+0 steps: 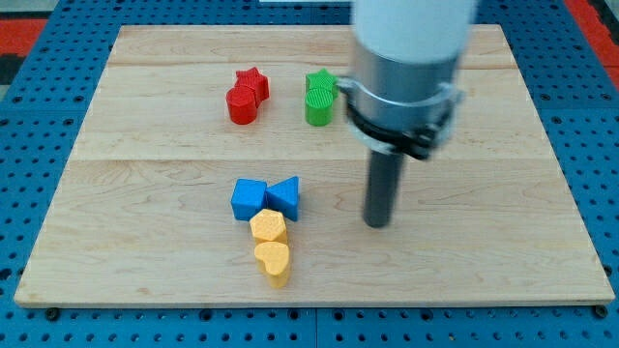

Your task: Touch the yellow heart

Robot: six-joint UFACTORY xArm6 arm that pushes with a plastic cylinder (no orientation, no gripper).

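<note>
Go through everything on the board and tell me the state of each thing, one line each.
my tip: on the board, right of the blue blocks, touching no block
yellow heart: untouched, against the yellow hexagon
yellow hexagon: below the blue pair
blue cube: beside the blue triangle
blue triangle: upright
red star: touching the red cylinder
red cylinder: upright
green blocks: in view, just left of the arm

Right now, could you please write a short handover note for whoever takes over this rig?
My tip rests on the board, right of the block cluster and touching no block.
The yellow heart lies near the view's bottom, under the yellow hexagon, with the blue cube and blue triangle above them.
The red blocks and green blocks sit near the view's top.
Done: nothing touched yet.
Left: slide my tip left and slightly down to the yellow heart.
</note>
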